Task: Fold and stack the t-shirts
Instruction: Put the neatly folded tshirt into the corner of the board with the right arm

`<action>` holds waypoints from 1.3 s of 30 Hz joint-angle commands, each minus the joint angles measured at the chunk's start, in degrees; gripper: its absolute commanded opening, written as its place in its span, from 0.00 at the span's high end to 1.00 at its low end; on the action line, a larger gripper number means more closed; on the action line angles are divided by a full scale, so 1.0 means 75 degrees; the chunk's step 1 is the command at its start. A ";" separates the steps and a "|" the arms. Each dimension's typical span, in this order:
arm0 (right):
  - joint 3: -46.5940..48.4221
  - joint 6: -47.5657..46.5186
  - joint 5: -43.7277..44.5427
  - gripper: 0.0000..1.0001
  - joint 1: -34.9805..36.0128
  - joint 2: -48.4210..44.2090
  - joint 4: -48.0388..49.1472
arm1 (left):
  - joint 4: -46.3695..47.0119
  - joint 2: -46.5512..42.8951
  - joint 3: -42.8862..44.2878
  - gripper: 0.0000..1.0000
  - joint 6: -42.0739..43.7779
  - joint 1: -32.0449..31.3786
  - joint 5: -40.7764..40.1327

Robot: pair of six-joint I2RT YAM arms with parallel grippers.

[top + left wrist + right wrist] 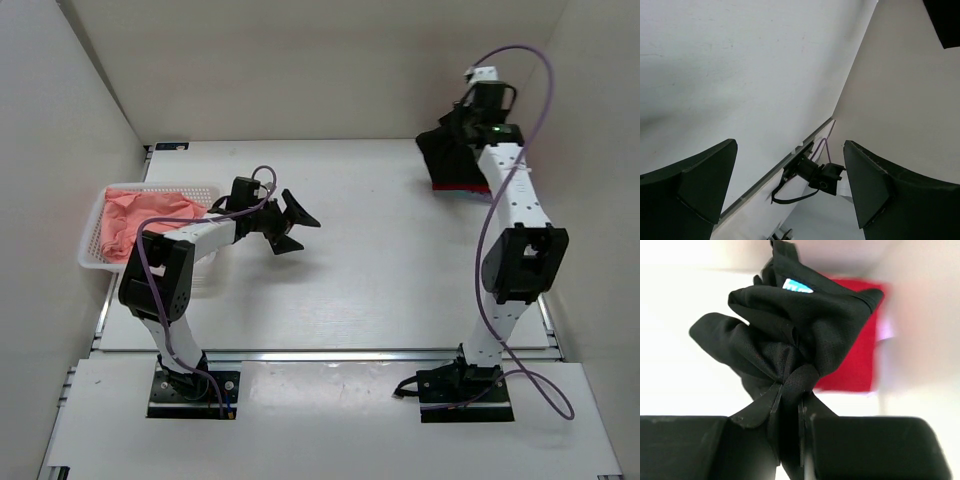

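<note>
A: Right gripper [800,412]: apart or together?
B: Pinched together on the black t-shirt [790,340], with a thick fold of cloth squeezed between the jaws.
A: And the left gripper [294,224]?
B: Spread wide, holding nothing, touching nothing. Hanging above the table [380,280], left of centre.
A: Look of the black t-shirt?
B: Crumpled, bunched into deep folds above the pinch, with a small blue label [799,286] near the top. Hangs above the far right corner of the table, partly over the red t-shirt [855,355].
A: State of the red one?
B: Flat and square-edged, looks folded, close against the right wall. Beside it a pale strip, too blurred to name.
A: Anything else around?
B: At the left edge, a white mesh basket [92,240] with rumpled salmon-pink t-shirts [150,212] heaped inside. Well apart from the black one, across the table.
A: Anything in the way?
B: From overhead, the right arm over the pile, hiding part of the red t-shirt. Beside it, a looping purple cable [545,90]. Just beside the basket, the bent left arm.
</note>
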 commanded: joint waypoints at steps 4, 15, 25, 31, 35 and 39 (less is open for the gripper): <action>0.0698 -0.0449 -0.1479 1.00 -0.1951 0.0955 0.1342 | -0.0275 -0.0726 -0.0017 0.01 0.0443 -0.0073 -0.0278; 0.3464 0.0254 -0.3013 1.00 -0.2716 0.3618 0.1553 | -0.0757 -0.1594 -0.0942 0.01 0.0608 -0.0167 -0.0969; 0.3792 0.0091 -0.1365 0.86 -0.2330 0.3746 0.1634 | -0.0791 -0.2015 -0.1178 0.01 0.0479 -0.0260 -0.1074; 0.4402 0.0172 -0.0121 0.30 -0.2177 0.3806 0.1740 | -0.1178 -0.2309 -0.1271 0.01 0.0725 -0.0156 -0.1156; 0.4322 0.0149 0.0512 0.31 -0.1908 0.3046 0.1507 | -0.1915 -0.2461 -0.0839 0.01 0.1180 0.0021 -0.1239; 0.2509 0.0313 0.0642 0.31 -0.1568 0.1046 0.1377 | -0.2911 -0.2567 -0.0287 0.01 0.2072 0.0208 -0.1227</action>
